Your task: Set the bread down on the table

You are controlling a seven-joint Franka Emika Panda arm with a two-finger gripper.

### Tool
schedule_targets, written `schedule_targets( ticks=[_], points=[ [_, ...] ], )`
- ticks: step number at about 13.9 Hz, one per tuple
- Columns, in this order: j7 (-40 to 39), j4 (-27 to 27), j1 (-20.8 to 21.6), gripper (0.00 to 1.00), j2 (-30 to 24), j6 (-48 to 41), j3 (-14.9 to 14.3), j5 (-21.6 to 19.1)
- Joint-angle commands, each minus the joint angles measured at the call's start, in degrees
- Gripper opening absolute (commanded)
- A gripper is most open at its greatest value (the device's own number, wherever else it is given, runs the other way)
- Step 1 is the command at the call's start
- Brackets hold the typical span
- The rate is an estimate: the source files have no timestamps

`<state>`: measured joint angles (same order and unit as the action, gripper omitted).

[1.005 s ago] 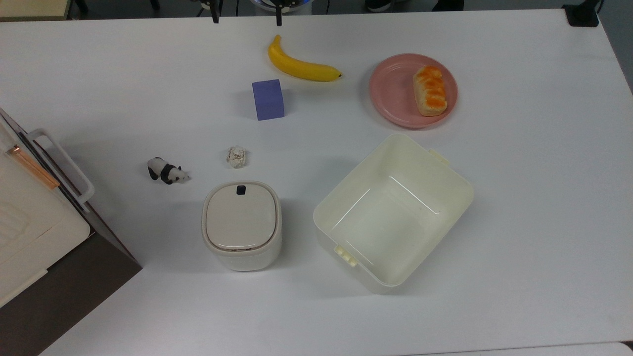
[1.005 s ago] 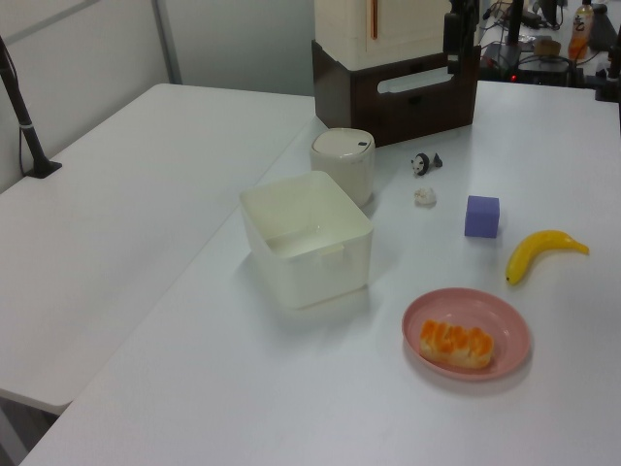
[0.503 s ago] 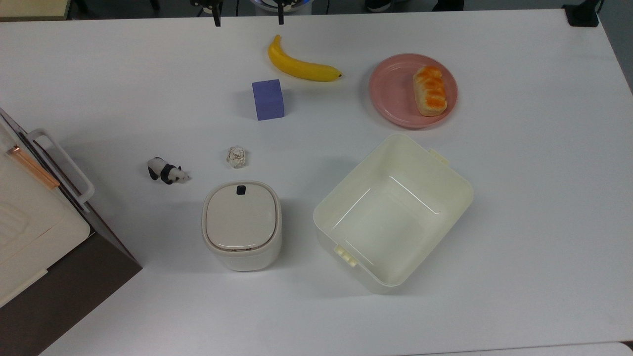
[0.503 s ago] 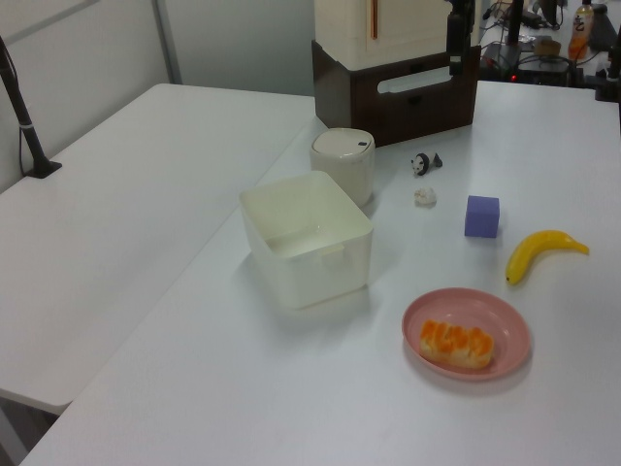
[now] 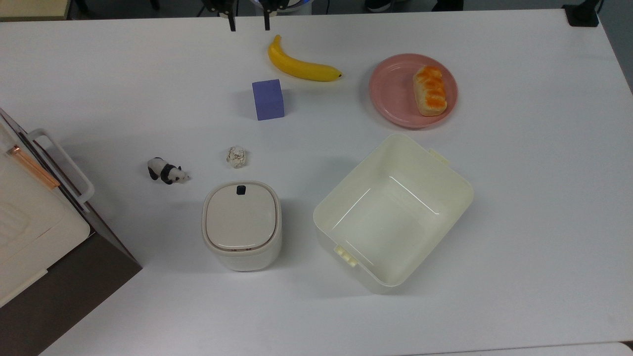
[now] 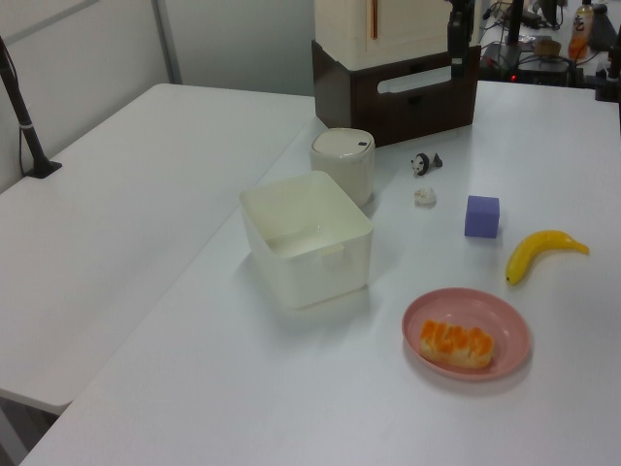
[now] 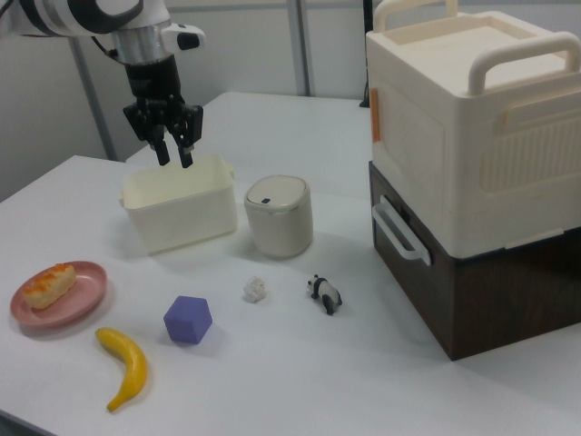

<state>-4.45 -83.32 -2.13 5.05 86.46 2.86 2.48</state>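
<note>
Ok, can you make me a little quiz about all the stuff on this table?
1. True or false: the bread lies on the pink plate.
2. Which sits nearest the paper ball? A banana, B panda toy, C cream bin.
3. Fill in: the gripper hangs in the air with its jaws ____ and nothing between them.

Key: 1 true. 2 B. 3 open.

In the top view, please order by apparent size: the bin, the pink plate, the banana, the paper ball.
1. Bin, clearly largest.
2. Pink plate.
3. Banana, nearly as long as the plate is wide but much slimmer.
4. Paper ball, smallest.
</note>
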Motion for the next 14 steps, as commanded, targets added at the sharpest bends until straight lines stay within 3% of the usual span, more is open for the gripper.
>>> schedule_targets(
  ticks=[1,4,5,6,11,14],
  points=[
    [-1.43,-0.97,-0.15,0.84,-0.92,1.17,-0.4,-1.07],
    [-1.26,-1.06,0.29,0.88,-0.83,1.26,-0.14,-1.07],
    [-1.26,-1.06,0.37,0.98,-0.83,1.17,-0.05,-1.07],
    [-1.26,-1.14,0.72,0.98,-0.83,1.08,0.12,-1.16],
    [0.4,-2.2,7.74,1.0,-0.74,1.08,0.12,-1.51],
    [6.45,-2.99,12.75,1.0,-0.83,1.17,0.12,-2.21]
  ],
)
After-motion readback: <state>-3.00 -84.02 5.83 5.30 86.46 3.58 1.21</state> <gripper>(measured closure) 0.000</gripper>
